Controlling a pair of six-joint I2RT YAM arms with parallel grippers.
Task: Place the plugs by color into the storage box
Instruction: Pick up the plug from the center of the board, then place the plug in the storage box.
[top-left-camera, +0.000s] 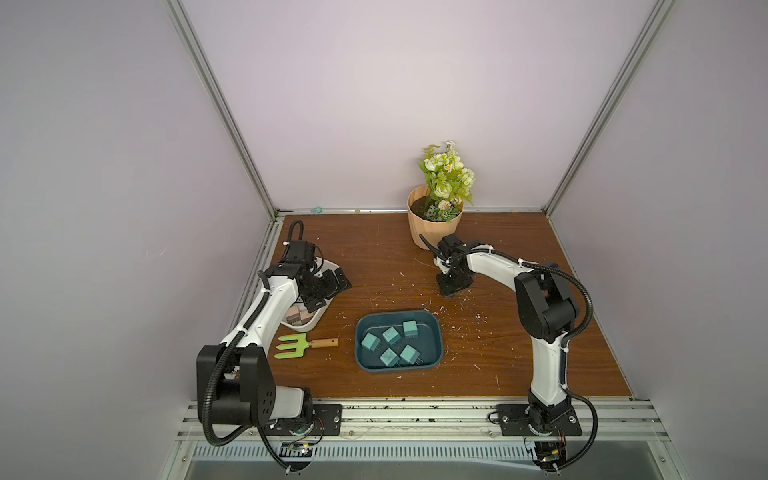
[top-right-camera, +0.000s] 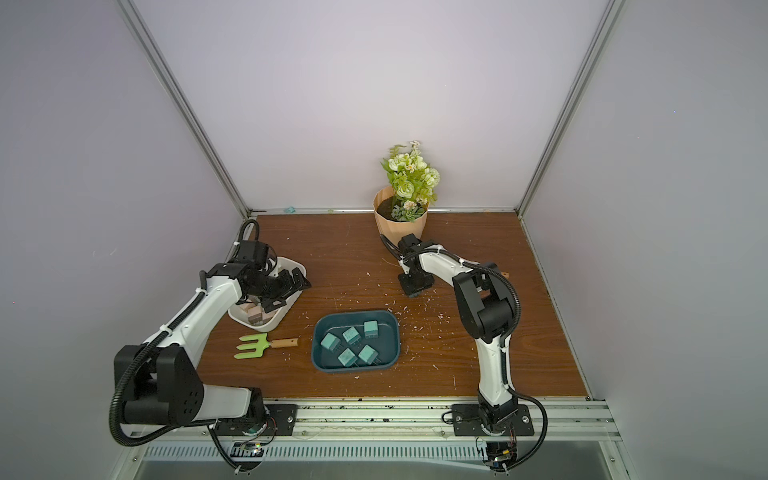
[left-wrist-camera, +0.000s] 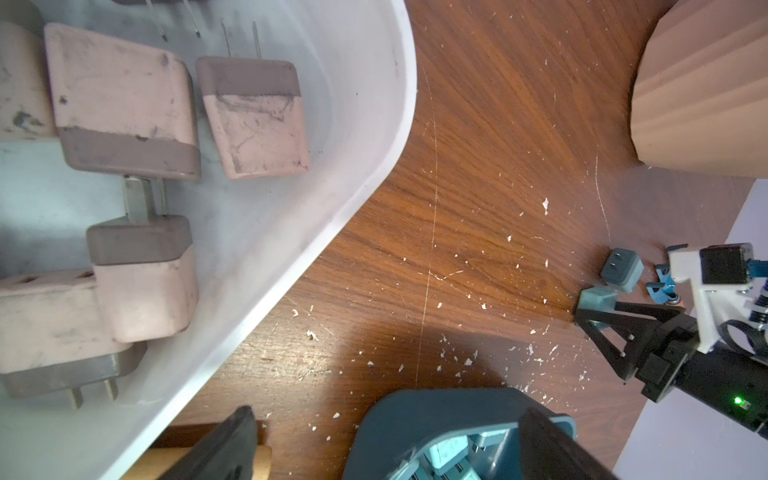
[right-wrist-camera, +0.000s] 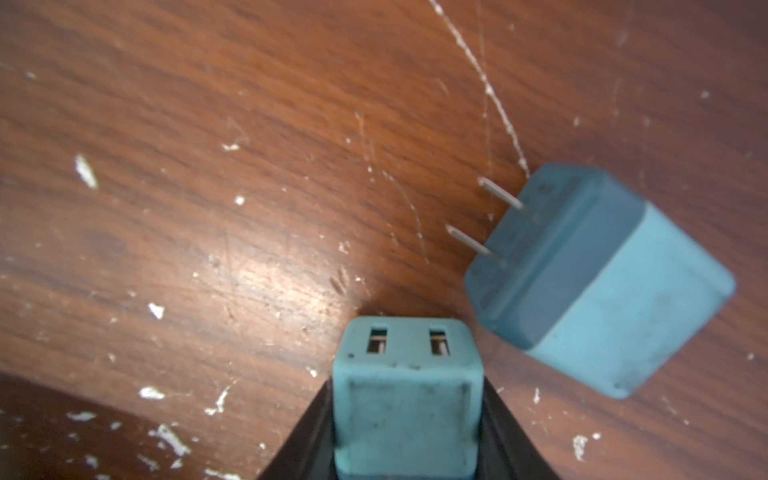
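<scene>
We find five plugs (top-left-camera: 390, 335) in the middle tray (top-left-camera: 430, 347), a fork (top-left-camera: 291, 345) left of it, a second tray (top-right-camera: 293, 266) behind the fork, a plug (right-wrist-camera: 405, 415) and its neighbour (right-wrist-camera: 598, 282) between middle tray and flowerpot (top-left-camera: 432, 232).

A ribbed tan flowerpot (top-left-camera: 434, 226) of pale green flowers (top-left-camera: 446, 174) stands at the tabletop's (top-left-camera: 374, 257) far edge. A green garden fork (top-left-camera: 305, 344) with a wooden handle lies flat toward the front-left corner, with white flecks (left-wrist-camera: 545, 204) scattered about.
</scene>
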